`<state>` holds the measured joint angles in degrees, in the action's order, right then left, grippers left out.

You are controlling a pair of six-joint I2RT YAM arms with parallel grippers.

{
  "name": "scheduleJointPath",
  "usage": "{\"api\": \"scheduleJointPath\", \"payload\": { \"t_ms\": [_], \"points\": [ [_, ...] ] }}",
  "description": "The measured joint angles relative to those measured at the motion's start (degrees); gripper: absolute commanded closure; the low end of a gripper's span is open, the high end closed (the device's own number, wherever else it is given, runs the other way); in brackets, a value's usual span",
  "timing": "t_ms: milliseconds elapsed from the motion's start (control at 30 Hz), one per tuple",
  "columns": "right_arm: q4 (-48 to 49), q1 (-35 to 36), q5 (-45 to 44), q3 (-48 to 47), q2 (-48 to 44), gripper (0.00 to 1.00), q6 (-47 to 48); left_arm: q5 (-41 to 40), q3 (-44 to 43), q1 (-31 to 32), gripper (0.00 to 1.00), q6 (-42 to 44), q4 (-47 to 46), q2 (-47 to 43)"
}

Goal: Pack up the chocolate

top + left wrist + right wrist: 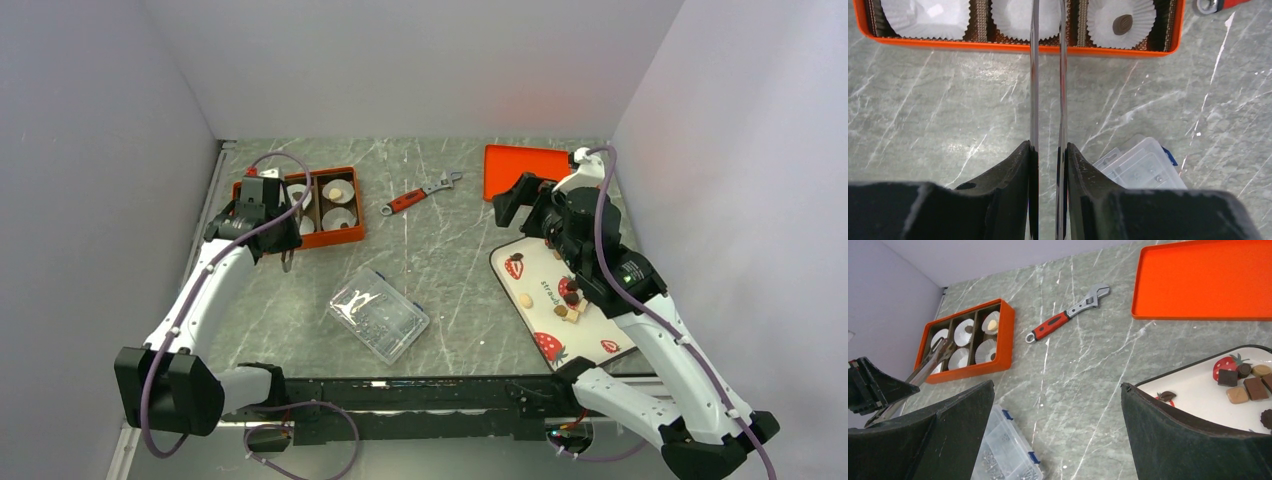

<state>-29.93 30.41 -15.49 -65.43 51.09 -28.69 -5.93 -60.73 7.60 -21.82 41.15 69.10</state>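
Note:
Several small chocolate pieces (570, 310), dark brown and tan, lie on a white tray (510, 283) printed with strawberries; the right wrist view shows the pieces (1237, 394) close together. A tan piece (338, 190) sits in one paper cup of the orange box (330, 238), and a dark piece (1122, 24) in another. My left gripper (265, 215) is shut on metal tongs (1034, 90), whose tips reach over the box's rim (1023, 47). Nothing shows between the tong blades. My right gripper (520, 200) hovers open and empty above the tray's far end.
A red-handled wrench (420, 193) lies mid-table behind a clear plastic parts case (378, 313). An orange lid (520, 165) rests at the back right. Grey walls close in on both sides.

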Motion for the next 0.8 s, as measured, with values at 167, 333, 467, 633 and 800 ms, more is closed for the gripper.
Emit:
{"api": "scheduleJointPath", "payload": {
  "t_ms": [167,333,467,633,800],
  "points": [
    [0.48,0.0,0.83,0.52,0.07,0.0,-0.02,0.0,0.48,-0.81,0.66,-0.15,1.2,0.0],
    [0.52,0.0,0.92,0.59,0.09,0.0,-0.04,0.0,1.84,-1.29,0.65,-0.15,1.18,0.0],
    [0.52,0.0,0.9,0.59,0.07,0.0,-0.02,0.0,3.21,-1.6,0.65,-0.13,1.14,0.0],
    [0.5,0.0,0.87,0.59,-0.02,0.0,-0.02,0.0,3.56,-1.92,0.64,-0.11,0.48,0.11],
    [0.5,0.0,0.81,0.59,-0.42,0.0,-0.02,-0.02,3.61,-2.19,0.59,0.11,-0.37,0.92]
  ]
}}
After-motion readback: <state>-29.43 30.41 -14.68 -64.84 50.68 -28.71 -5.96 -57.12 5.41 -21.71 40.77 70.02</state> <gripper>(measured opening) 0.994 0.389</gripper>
